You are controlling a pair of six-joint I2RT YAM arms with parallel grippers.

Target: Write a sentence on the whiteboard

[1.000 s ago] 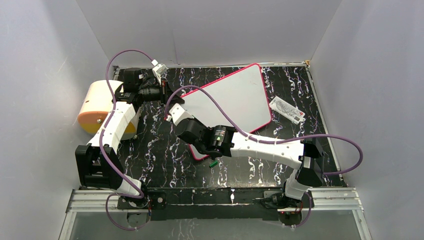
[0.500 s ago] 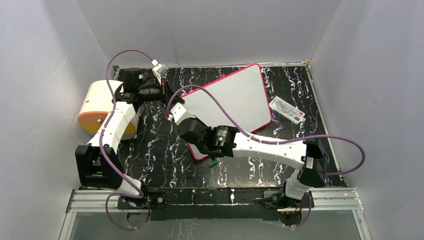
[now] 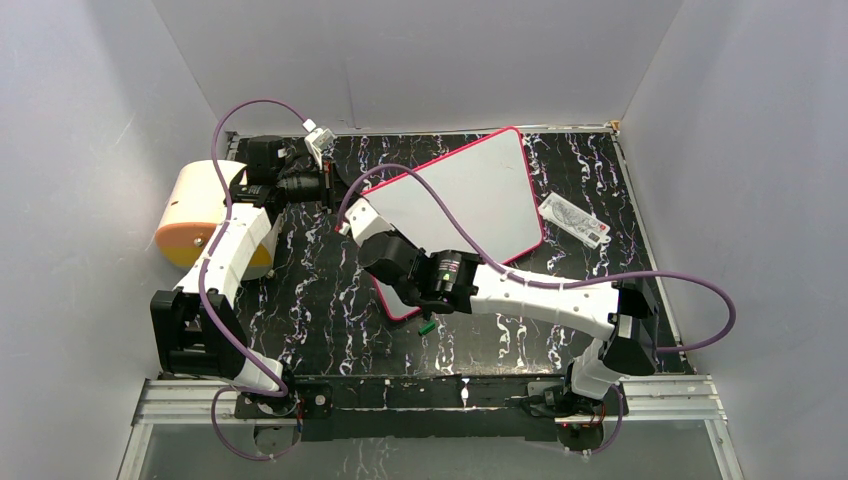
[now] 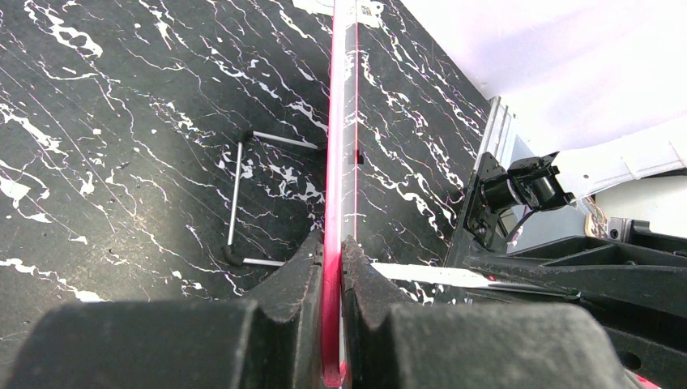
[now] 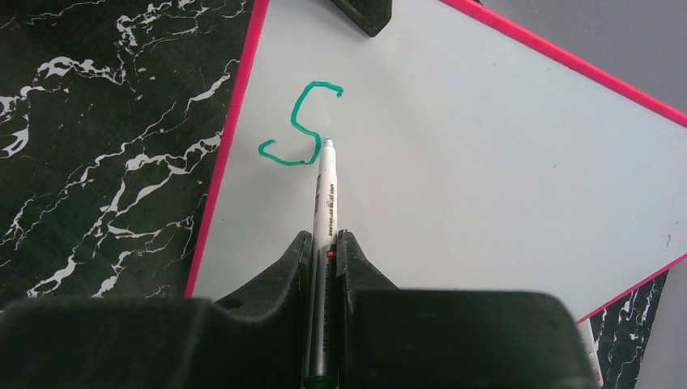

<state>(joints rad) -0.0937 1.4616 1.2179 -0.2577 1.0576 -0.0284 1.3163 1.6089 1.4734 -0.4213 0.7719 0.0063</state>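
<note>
My right tool [image 5: 324,240] is clamped on a white marker [image 5: 327,190]. Its two fingers are closed tight against the barrel, which runs straight out between them. The marker's long axis follows the line of the tool, and its tip points at the whiteboard [image 5: 486,154], close inside the board's left rim. The tip sits just beside the lower curve of a teal-green "S" [image 5: 298,126], the only letter of the sentence on the board. I cannot tell whether the tip presses on the surface.

My left tool [image 4: 332,251] is closed on the whiteboard's [image 4: 330,121] thin pink-red rim, one finger on each face, and the board's edge runs straight away from it. A thin wire stand [image 4: 236,194] shows against the black marbled tabletop.

From above, the whiteboard [image 3: 480,195] sits askew on the black marbled tabletop [image 3: 300,290]. Its long axis slants from its left corner, where my left tool holds it, toward its far-right corner. A small green piece [image 3: 426,327] lies just off the board's nearest corner, and a white packet [image 3: 575,220] lies near its right edge.
</note>
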